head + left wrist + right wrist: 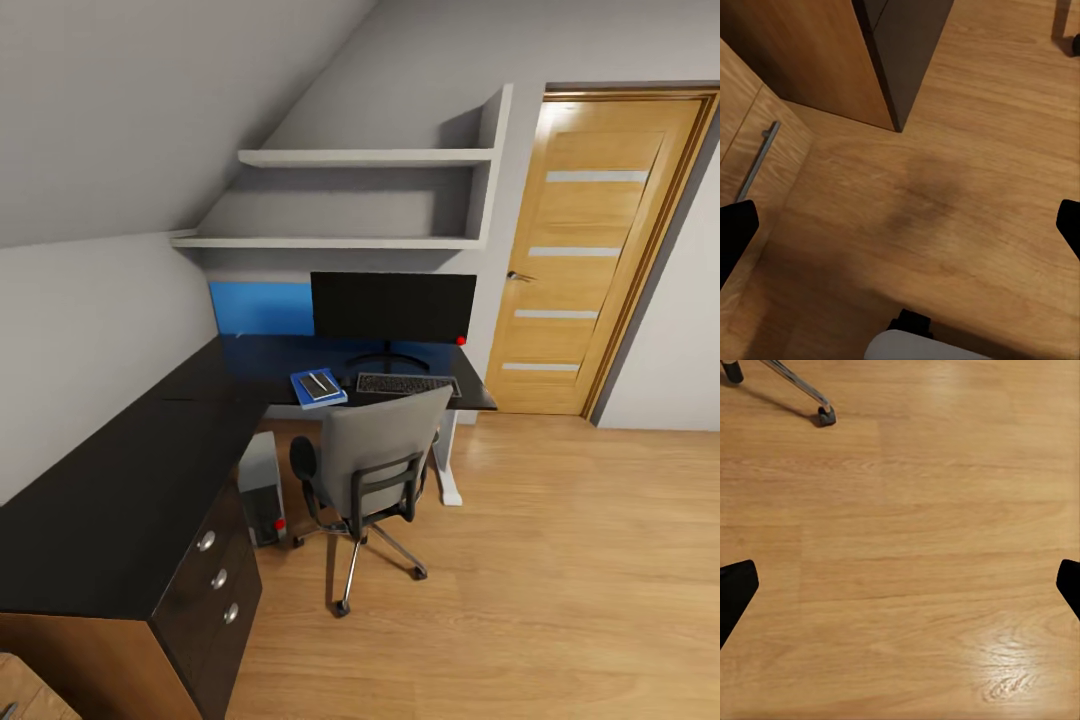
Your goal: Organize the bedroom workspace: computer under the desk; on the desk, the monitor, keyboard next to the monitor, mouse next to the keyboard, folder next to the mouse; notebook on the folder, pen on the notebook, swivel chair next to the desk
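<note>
In the head view the black-topped desk [120, 500] runs along the left wall and turns under the shelves. On its far part stand the monitor [392, 308] and, in front of it, the keyboard [407, 384]. Left of the keyboard lies the blue folder [305, 392] with the dark notebook [322, 384] on it and a thin pale pen [317, 381] on top. I cannot make out the mouse. The swivel chair [372, 465] stands at the desk, its back toward me. The computer [262, 488] sits under the desk. My left gripper [900, 232] and right gripper [900, 592] hang open over bare floor, holding nothing.
A wooden door [600, 250] is shut at the back right. Two wall shelves [360, 158] hang above the desk. The desk's drawer unit [900, 52] and a light wooden chest [757, 157] are near my left gripper. A chair caster [826, 415] is near my right one.
</note>
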